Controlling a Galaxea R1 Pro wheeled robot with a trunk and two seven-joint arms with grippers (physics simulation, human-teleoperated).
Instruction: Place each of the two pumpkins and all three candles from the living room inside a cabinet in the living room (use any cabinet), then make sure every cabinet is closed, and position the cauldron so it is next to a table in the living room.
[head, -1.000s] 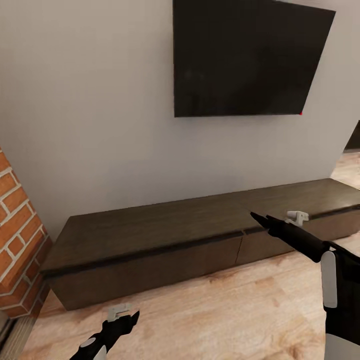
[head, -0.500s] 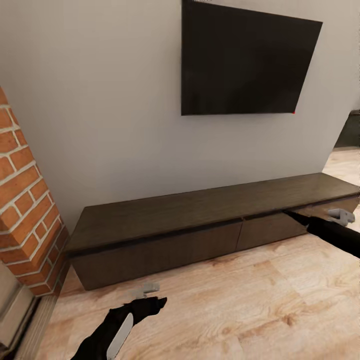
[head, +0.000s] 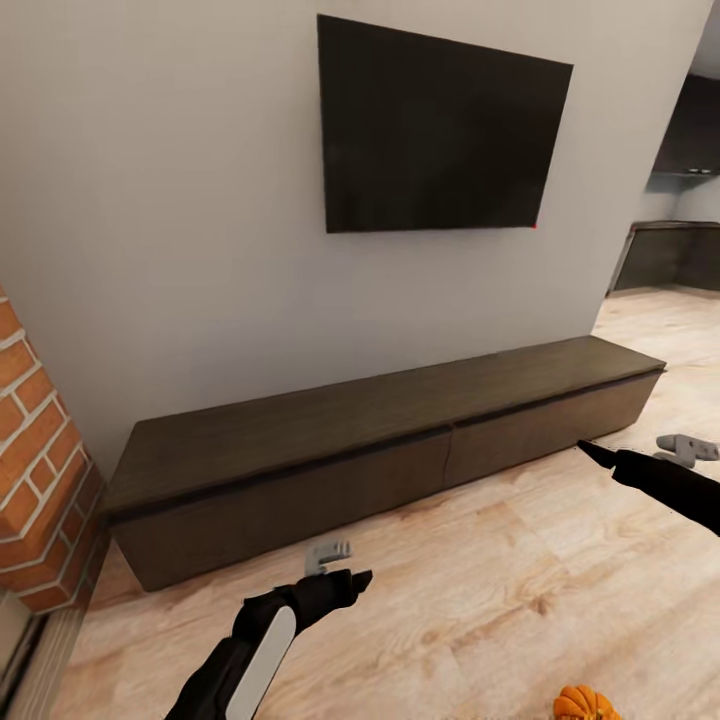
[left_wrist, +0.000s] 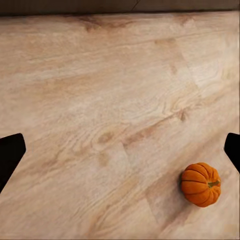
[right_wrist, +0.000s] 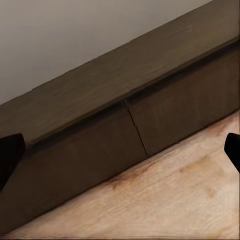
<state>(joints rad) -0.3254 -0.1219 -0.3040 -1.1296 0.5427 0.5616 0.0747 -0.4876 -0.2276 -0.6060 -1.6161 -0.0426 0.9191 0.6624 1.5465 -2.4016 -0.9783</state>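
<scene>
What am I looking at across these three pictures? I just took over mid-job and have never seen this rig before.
You are seeing through a wheeled two-armed robot in a simulated living room. The big picture comes from its head camera: a long dark cabinet stands against the wall under a black screen, its fronts closed. The black shapes are the arms: left pincer low over the wood floor, right pincer near the cabinet's right end. The other two pictures come from cameras at the wrists. The left wrist looks down at a pumpkin lying on the floor; the right wrist faces the cabinet fronts. Both pincers are open and hold nothing.
</scene>
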